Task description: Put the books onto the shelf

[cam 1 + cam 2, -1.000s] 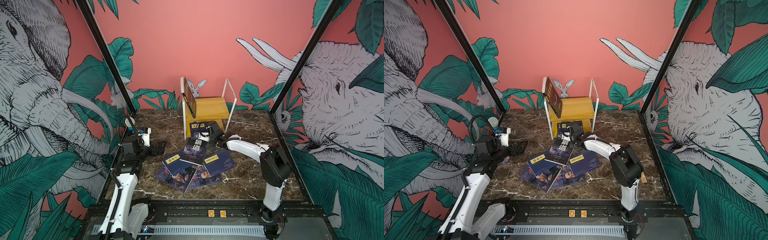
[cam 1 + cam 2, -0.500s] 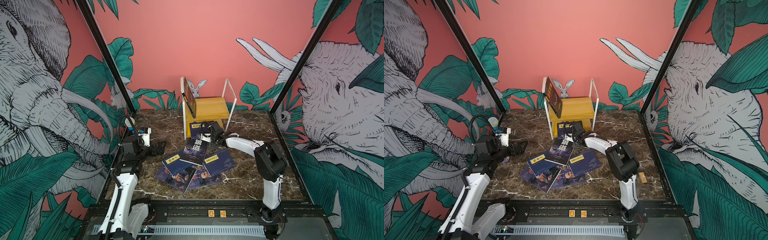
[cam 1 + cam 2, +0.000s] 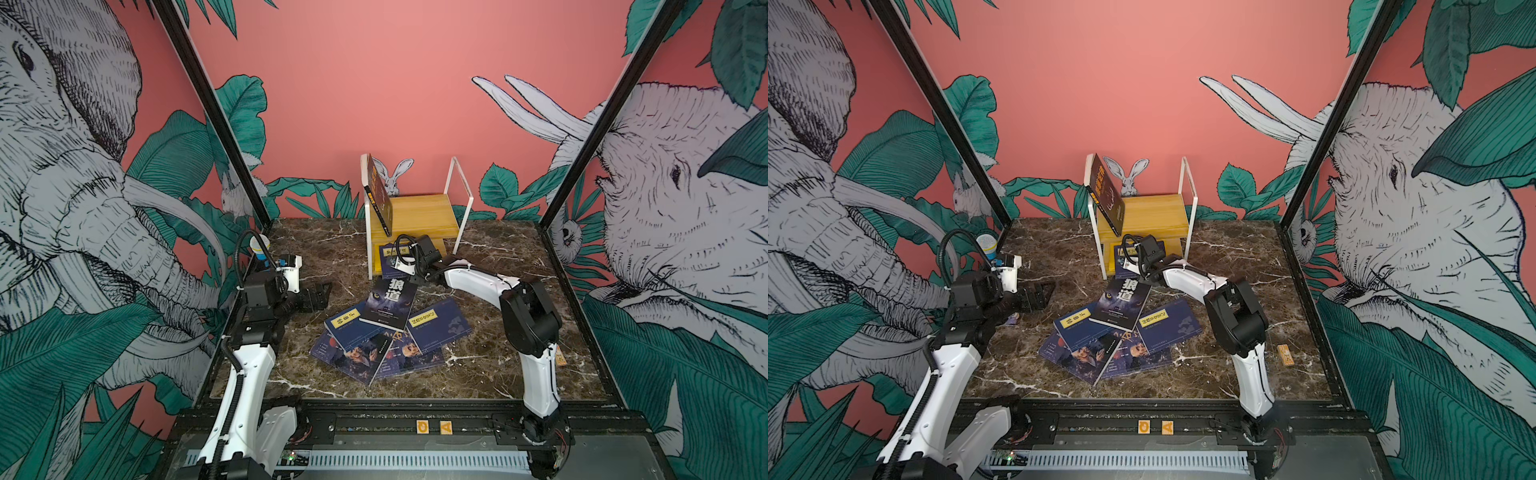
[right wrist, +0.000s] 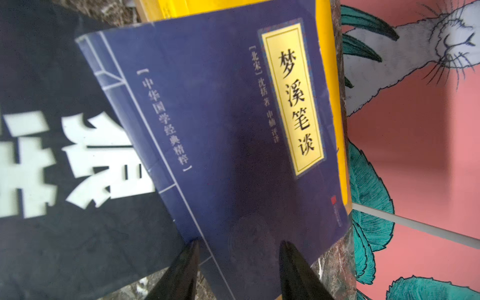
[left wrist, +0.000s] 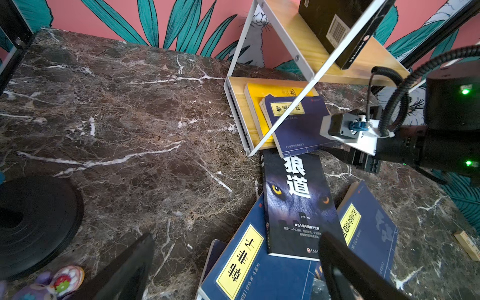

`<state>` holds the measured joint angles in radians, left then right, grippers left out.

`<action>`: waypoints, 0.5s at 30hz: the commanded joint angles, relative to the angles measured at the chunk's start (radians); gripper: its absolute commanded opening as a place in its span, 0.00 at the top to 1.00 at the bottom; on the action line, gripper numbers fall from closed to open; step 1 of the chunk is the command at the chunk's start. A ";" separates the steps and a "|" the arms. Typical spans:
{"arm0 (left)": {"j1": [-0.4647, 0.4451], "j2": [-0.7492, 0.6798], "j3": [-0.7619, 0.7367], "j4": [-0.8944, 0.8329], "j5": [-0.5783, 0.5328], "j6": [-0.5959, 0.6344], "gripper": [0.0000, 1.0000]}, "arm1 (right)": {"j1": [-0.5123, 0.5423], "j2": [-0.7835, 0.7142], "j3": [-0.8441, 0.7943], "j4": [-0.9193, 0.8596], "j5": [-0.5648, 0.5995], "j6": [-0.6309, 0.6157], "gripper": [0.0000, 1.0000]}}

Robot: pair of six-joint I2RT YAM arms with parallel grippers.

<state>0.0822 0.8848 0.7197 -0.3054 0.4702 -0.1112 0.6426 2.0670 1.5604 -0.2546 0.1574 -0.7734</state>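
Observation:
The shelf (image 3: 419, 212) stands at the back, shown in both top views (image 3: 1150, 212). A navy book (image 4: 220, 117) with a yellow label lies half on its lower board, on top of a yellow book (image 5: 253, 91). My right gripper (image 4: 239, 244) hovers low over this navy book's near corner, jaws partly apart and holding nothing. The black wolf-eye book (image 3: 388, 303) lies just in front of the shelf. In front of it several navy books (image 3: 440, 324) are fanned out on the marble. My left gripper (image 3: 320, 293) hangs open to their left, empty.
A dark brown book (image 3: 378, 187) leans against the upper tier's left frame. A small wooden block (image 3: 1285, 355) lies at the right, past my right arm. A black roll (image 5: 33, 220) and a small toy (image 5: 59, 280) sit near my left arm.
My right arm's elbow has swung left and towards the shelf, while its gripper stays at the lower board's front with the jaws narrowing. The left arm and the books have not moved.

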 commanded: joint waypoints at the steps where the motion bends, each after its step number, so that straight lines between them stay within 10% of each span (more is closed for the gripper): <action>1: 0.011 -0.005 0.000 0.010 0.007 0.015 0.01 | 0.008 0.024 0.039 0.008 0.006 0.019 0.50; 15: 0.018 -0.008 -0.003 0.012 0.007 0.008 0.00 | 0.022 -0.011 0.042 -0.084 -0.041 -0.020 0.45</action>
<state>0.0933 0.8848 0.7197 -0.3050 0.4706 -0.1116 0.6598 2.0987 1.6203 -0.2874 0.1543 -0.7757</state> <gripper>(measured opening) 0.995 0.552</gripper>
